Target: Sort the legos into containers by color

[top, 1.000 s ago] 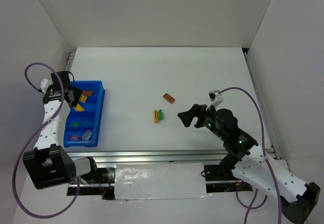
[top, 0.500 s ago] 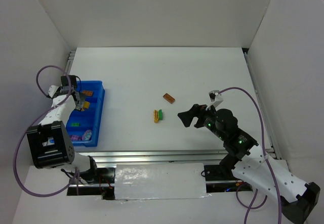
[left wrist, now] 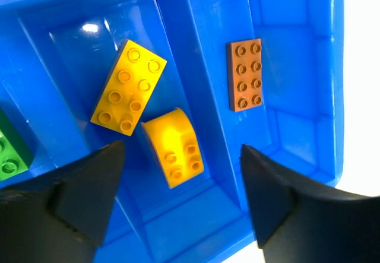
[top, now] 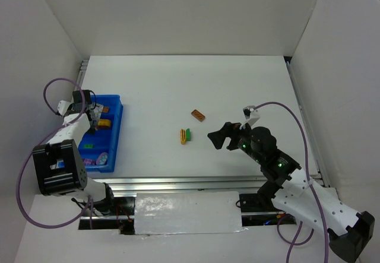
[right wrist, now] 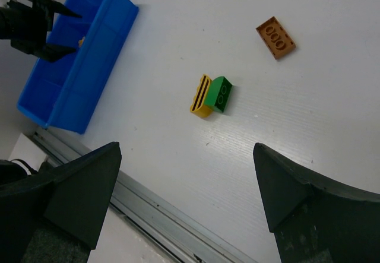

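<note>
Left tool (left wrist: 180, 180) hangs open over the blue tray (left wrist: 205, 120) (two yellow legos (left wrist: 127, 88) inside). Right tool (right wrist: 187, 180) gapes, empty.

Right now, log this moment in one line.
left gripper: open over tray, empty | tray: two yellow bricks, orange brick next compartment | right gripper: open, empty | table: loose orange brick, yellow brick, green brick
</note>
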You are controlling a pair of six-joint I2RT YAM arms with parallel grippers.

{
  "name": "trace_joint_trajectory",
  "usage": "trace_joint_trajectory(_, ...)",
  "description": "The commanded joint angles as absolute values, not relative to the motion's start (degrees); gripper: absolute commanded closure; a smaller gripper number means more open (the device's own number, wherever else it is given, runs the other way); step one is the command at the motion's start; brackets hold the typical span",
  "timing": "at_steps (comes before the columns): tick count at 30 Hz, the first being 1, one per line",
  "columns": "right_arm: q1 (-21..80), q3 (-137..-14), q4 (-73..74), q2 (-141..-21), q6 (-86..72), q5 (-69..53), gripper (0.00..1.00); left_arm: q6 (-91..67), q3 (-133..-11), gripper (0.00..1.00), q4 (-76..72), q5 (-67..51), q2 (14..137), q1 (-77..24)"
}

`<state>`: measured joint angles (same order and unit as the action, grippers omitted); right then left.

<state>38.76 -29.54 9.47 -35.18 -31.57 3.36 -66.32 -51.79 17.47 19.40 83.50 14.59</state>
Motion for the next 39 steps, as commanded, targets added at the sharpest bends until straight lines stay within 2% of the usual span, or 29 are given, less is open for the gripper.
trace_joint_trajectory(1,39.11,-29.97,7.21,-35.33,-30.5,3.51,0.0,-67.41,-53.88,0.05,18.19,20.66,82.53,14.94)
trace_joint_trajectory(2,39.11,-29.97,7.12,-35.33,-30.59,3.43,0.0,-67.33,-54.05,0.02,18.63,20.65,82.01,14.94)
trace_joint_trajectory(10,39.11,-30.15,7.21,-36.3,-30.41,3.95,0.0,-61.1,-57.91,0.0,21.35,17.85,70.94,14.15)
trace_joint_trajectory(13,39.2,-30.41,7.47,-36.91,-30.41,4.57,0.0,-55.74,-61.86,0.0,22.32,15.82,69.17,11.26)
trace_joint_trajectory(17,39.11,-30.41,7.73,-37.18,-30.76,6.41,0.0,-48.19,-69.84,0.0,25.04,17.66,69.96,0.05)
trace_joint_trajectory(28,38.5,-30.23,10.54,-33.66,-33.92,14.32,0.0,-42.19,-81.98,0.01,31.28,19.94,88.31,-34.07)
trace_joint_trajectory(31,38.41,-30.94,12.48,-32.35,-34.89,13.8,0.0,-42.71,-84.54,0.01,33.84,20.22,97.53,-37.69)
trace_joint_trajectory(39,38.41,-29.27,15.2,-29.09,-35.59,11.43,0.0,-44.21,-82.7,0.01,30.23,18.8,105.46,-43.23)
